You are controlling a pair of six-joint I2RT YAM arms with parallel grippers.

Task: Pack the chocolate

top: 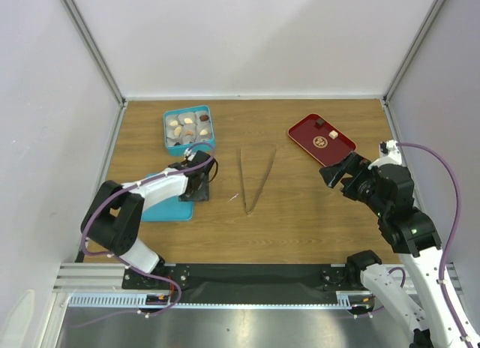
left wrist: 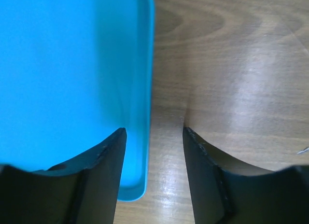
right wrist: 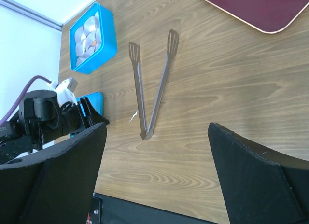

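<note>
Several chocolates (top: pixel 187 127) sit in paper cups in the teal box (top: pixel 169 142) at the back left; they also show in the right wrist view (right wrist: pixel 89 33). A dark chocolate (top: pixel 320 123) and a cream one (top: pixel 333 135) lie on the red tray (top: pixel 311 142). My left gripper (top: pixel 197 189) is open and low over the flat blue lid (top: pixel 166 207). In the left wrist view the gripper (left wrist: pixel 154 132) straddles the lid's (left wrist: pixel 72 74) right edge, one finger over the lid and one over the table. My right gripper (top: pixel 339 170) is open and empty, just in front of the tray.
Long metal tongs (top: pixel 253 177) lie spread in a V at the table's middle, also in the right wrist view (right wrist: pixel 152 84). The red tray's corner (right wrist: pixel 256 7) shows at the top right there. White walls enclose the table on three sides.
</note>
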